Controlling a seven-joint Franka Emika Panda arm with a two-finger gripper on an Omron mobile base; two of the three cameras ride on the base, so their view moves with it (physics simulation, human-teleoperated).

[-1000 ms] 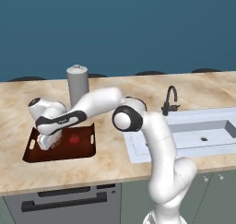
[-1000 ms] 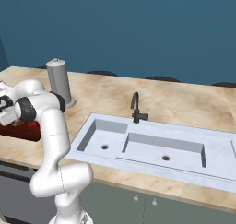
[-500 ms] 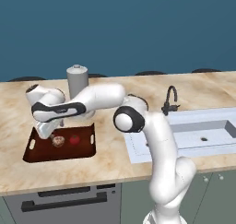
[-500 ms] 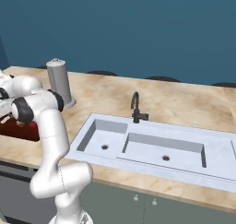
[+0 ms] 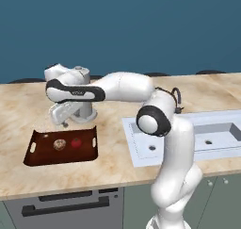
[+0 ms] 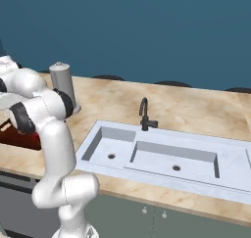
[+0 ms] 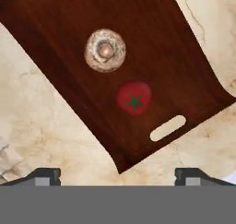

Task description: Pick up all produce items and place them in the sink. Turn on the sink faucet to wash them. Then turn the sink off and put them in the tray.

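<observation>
Both produce items lie in the dark reddish-brown tray: the glossy red one and the tan mottled one just left of it. My gripper hangs open above the tray's back edge, apart from both. From the hand, the red item and the tan item rest on the tray far below, and my gripper spreads wide with nothing between its fingertips. The sink and its black faucet sit to the right.
A tall grey cylinder stands on the counter behind the tray, partly behind my arm. The sink rim begins a short way right of the tray. Marbled counter surrounds the tray, whose slot handle lies near the red item.
The gripper has opened and lifted up out of the tray, leaving the tan item beside the red one. The arm now arches higher over the counter.
</observation>
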